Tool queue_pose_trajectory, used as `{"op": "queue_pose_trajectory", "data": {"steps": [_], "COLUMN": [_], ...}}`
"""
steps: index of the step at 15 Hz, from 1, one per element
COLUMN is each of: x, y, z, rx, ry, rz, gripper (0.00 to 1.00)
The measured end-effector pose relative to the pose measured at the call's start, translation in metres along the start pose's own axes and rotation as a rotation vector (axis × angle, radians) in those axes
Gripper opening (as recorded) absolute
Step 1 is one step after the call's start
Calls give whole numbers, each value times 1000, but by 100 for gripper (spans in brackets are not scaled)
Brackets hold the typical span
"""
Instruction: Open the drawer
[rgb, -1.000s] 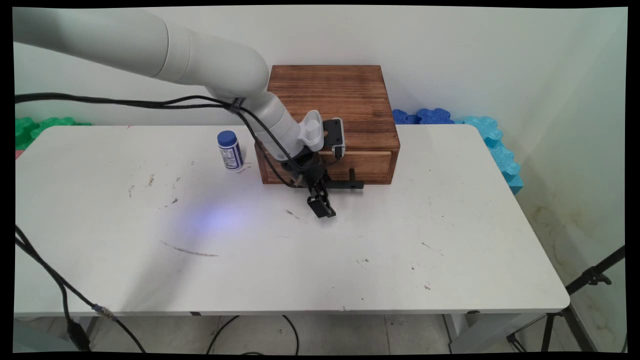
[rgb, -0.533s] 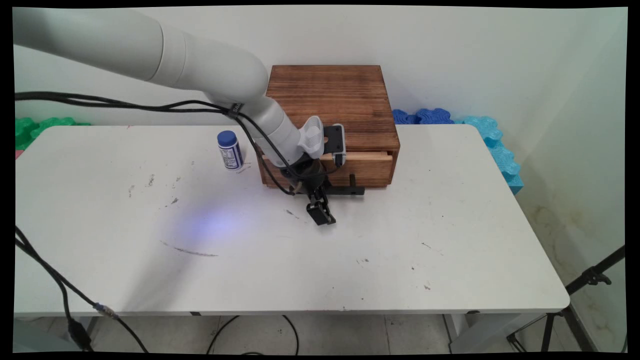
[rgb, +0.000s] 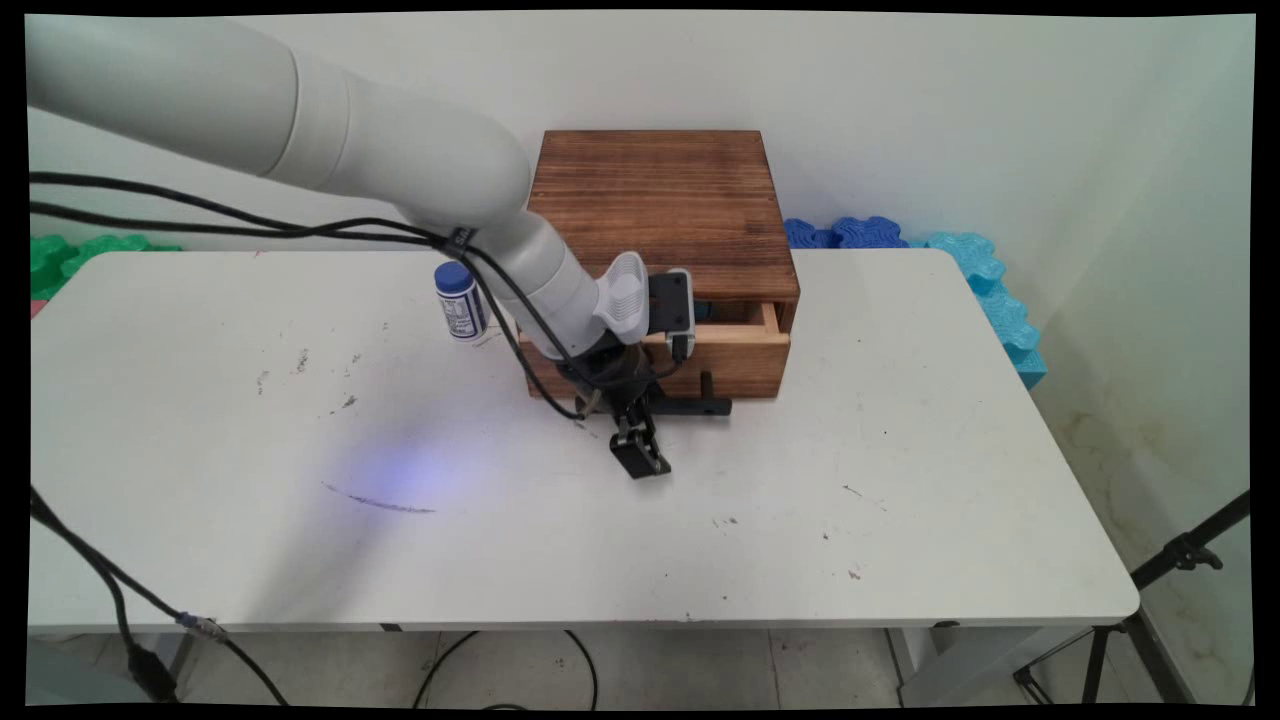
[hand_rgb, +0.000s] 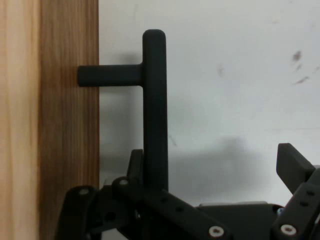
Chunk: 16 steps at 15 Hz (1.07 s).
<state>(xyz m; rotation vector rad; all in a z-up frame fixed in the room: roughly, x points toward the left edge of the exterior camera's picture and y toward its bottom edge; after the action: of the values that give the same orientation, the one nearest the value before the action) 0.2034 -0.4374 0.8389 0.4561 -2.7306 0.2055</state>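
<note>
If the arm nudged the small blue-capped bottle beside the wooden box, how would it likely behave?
The bottle stands upright, taller than wide, so a push near its cap would probably tip it. Its round body would then likely roll across the table. It looks small and plastic, so probably light.

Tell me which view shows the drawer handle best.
The hand view: the handle fills the frame, its bar and one post clear against the drawer front. In the main view the handle is small and partly hidden behind the tool.

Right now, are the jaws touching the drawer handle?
Touching. Hand view: one jaw sits flush against the handle, on its drawer side, no gap; the other is clear.
</note>
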Motion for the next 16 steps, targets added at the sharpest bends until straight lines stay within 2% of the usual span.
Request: {"op": "queue_pose_trajectory", "data": {"steps": [6, 16], "x": [-3, -9], "y": [32, 73], "z": [-6, -6], "rx": [7, 27], "ry": [-9, 1], "rz": [9, 32], "gripper": [100, 100]}}
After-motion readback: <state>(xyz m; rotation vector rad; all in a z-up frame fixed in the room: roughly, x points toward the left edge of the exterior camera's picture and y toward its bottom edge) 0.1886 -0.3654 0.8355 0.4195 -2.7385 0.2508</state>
